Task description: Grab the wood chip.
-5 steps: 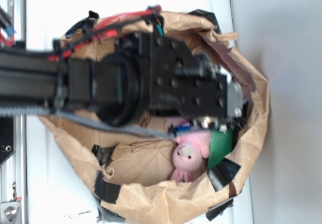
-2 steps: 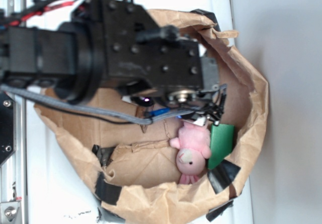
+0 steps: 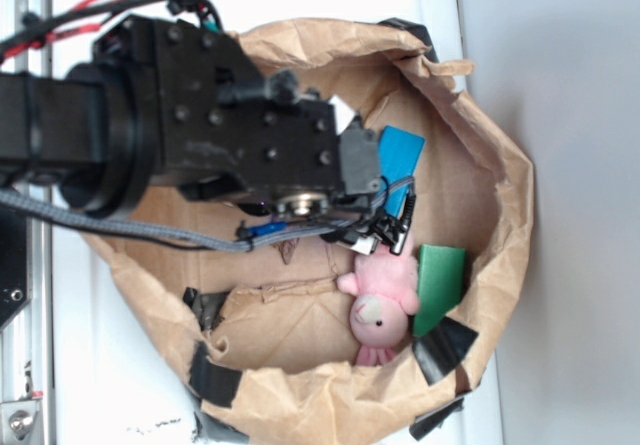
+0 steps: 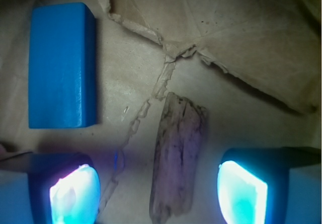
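Observation:
In the wrist view the wood chip (image 4: 178, 156), a rough brown elongated piece with ragged edges, lies flat on the brown paper floor of the bag. It sits between my two glowing blue fingertips, nearer the right one, with a gap on each side. My gripper (image 4: 158, 194) is open and empty above it. In the exterior view the gripper (image 3: 385, 233) hangs inside the paper bag (image 3: 505, 265) and the arm hides the chip.
A smooth blue block (image 4: 63, 65) lies left of the chip, also seen in the exterior view (image 3: 400, 155). Torn paper flaps (image 4: 241, 43) lie beyond the chip. A pink plush toy (image 3: 380, 300) and a green block (image 3: 437, 280) sit in the bag.
The arm has moved up and to the left in the exterior view, uncovering the blue block. The toy lies in a different spot than a second ago.

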`<state>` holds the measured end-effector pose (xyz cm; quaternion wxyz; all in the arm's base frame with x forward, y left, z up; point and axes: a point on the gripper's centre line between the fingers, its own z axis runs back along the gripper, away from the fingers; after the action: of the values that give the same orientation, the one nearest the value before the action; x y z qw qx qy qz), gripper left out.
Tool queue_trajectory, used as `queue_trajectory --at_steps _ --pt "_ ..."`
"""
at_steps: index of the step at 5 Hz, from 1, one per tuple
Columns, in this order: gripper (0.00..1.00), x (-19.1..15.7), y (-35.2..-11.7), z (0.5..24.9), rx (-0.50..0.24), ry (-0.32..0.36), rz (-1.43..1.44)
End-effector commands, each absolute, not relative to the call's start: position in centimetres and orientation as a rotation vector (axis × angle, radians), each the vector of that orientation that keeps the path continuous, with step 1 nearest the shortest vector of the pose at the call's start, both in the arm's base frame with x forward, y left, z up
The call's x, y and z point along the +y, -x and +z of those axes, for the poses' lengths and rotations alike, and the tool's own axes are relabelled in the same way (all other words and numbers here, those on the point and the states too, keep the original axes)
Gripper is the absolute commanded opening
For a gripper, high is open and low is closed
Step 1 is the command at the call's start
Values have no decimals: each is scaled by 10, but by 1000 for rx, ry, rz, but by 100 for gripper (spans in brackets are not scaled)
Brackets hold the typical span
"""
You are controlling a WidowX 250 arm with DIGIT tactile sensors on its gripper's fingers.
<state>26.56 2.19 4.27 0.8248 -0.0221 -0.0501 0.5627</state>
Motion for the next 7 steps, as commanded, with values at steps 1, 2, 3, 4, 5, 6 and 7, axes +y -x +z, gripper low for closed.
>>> queue_trajectory --at_steps 1,2,3,4,5,6,7 --pt "100 28 -233 28 -149 34 1216" --pt "100 27 -231 22 -157 23 1206" --pt "100 25 -229 18 -167 15 1192" --pt "100 23 -232 23 -150 22 1189" --pt "0 26 -235 25 -152 35 1205" --pt "0 28 -237 27 -152 49 1198" --pt "0 31 -238 26 -148 68 1181"
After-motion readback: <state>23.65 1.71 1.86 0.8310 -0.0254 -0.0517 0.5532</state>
